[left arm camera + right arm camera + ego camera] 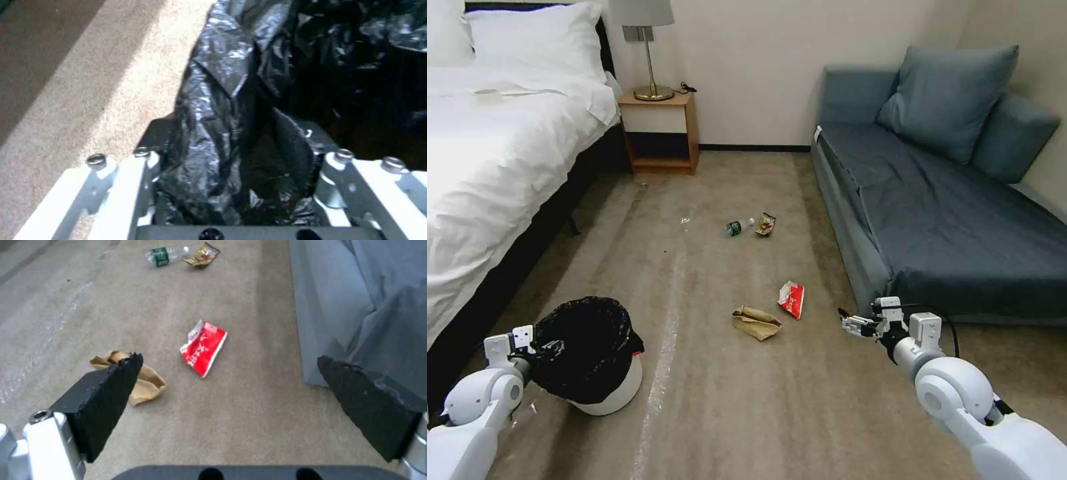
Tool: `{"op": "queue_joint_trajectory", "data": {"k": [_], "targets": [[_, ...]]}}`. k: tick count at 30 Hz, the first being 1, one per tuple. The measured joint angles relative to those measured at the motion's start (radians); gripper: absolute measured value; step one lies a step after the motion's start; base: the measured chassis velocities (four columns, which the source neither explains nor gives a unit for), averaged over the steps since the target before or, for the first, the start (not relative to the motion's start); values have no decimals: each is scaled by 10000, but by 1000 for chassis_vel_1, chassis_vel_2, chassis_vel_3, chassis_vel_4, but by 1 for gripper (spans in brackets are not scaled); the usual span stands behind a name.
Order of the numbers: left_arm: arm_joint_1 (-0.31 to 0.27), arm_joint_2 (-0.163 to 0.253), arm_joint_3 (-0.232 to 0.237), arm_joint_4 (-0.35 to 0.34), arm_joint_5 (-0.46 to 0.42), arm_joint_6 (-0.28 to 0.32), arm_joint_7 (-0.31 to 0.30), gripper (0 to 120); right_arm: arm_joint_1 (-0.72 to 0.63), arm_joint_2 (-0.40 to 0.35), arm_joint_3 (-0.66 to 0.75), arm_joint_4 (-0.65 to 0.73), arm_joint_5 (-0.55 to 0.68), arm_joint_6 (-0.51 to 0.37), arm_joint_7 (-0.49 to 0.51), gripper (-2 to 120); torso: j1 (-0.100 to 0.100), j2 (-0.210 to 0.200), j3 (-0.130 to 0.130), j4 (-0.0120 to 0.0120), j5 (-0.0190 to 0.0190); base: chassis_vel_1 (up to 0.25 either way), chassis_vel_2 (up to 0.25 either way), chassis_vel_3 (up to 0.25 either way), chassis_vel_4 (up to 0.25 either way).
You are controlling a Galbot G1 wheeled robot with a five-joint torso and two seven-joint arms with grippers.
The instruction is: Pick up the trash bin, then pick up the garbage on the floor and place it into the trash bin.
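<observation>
The trash bin (617, 393), a white bucket with a black bag over its rim, stands slightly tilted on the carpet at the near left. My left gripper (522, 341) is at its left edge, closing on the bag-covered rim (209, 110), with one finger on each side. My right gripper (850, 325) hangs open above the floor beside the sofa, its jaws wide apart (229, 357). The garbage lies ahead of it: a crumpled brown paper bag (756, 323) (149, 385), a red-and-white wrapper (792, 299) (203, 347), and farther off a green-labelled bottle (738, 227) (165, 255) beside a brown-gold packet (766, 225) (203, 254).
A white bed (494, 147) runs along the left, with a wooden nightstand (660, 130) and lamp at the back wall. A blue-grey sofa (947, 220) lines the right side close to my right arm. Open carpet lies between them.
</observation>
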Motion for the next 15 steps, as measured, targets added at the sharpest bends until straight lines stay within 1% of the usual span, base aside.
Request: {"op": "queue_joint_trajectory", "data": {"k": [1, 2, 3, 4, 5, 7, 8, 9, 10, 11, 12, 13, 15], "targets": [[36, 74, -2, 2, 91, -82, 86, 43, -23, 7, 25, -16, 0, 3, -3, 100, 0, -1, 2, -7, -6, 0, 0, 0, 0], [36, 74, -2, 2, 91, -82, 86, 43, -23, 7, 25, -16, 0, 3, -3, 100, 0, -1, 2, -7, -6, 0, 0, 0, 0], [111, 198, -47, -14, 264, -194, 227, 37, -57, 20, 73, -44, 0, 6, -17, 100, 1, -2, 4, -8, -15, 0, 0, 0, 0], [186, 300, -100, -51, 407, -249, 311, 34, -79, 35, 116, -65, 0, 16, -56, 100, 2, -4, 6, -9, -27, 0, 0, 0, 0], [186, 300, -100, -51, 407, -249, 311, 34, -79, 35, 116, -65, 0, 16, -56, 100, 2, -4, 6, -9, -27, 0, 0, 0, 0], [291, 434, -188, -195, 691, -269, 441, 24, -123, 54, 202, -90, 1, 55, -125, 100, 5, -6, 8, -6, -32, 0, 0, 0, 0], [291, 434, -188, -195, 691, -269, 441, 24, -123, 54, 202, -90, 1, 55, -125, 100, 5, -6, 8, -6, -32, 0, 0, 0, 0], [320, 491, -249, -263, 920, -301, 453, 19, -152, 58, 249, -90, 8, 128, -161, 100, 5, -7, 8, -8, -29, 0, 0, 0, 0], [320, 491, -249, -263, 920, -301, 453, 19, -152, 58, 249, -90, 8, 128, -161, 100, 5, -7, 8, -8, -29, 0, 0, 0, 0], [348, 542, -291, -358, 1208, -369, 468, 12, -203, 63, 325, -91, 19, 243, -244, 100, 5, -8, 9, -5, -30, 0, 0, 0, 0], [378, 607, -340, -490, 1386, -431, 469, 9, -246, 69, 413, -85, 24, 293, -292, 100, 5, -7, 6, -8, -25, 0, 0, 0, 0], [410, 641, -361, -577, 1493, -447, 465, 8, -282, 71, 477, -74, 32, 333, -310, 100, 5, -7, 5, -8, -8, 0, 0, 0, 0], [462, 669, -385, -699, 1640, -454, 434, 8, -353, 68, 584, -42, 48, 374, -324, 100, 5, -7, 6, -7, -7, 0, 0, 0, 0]]}}
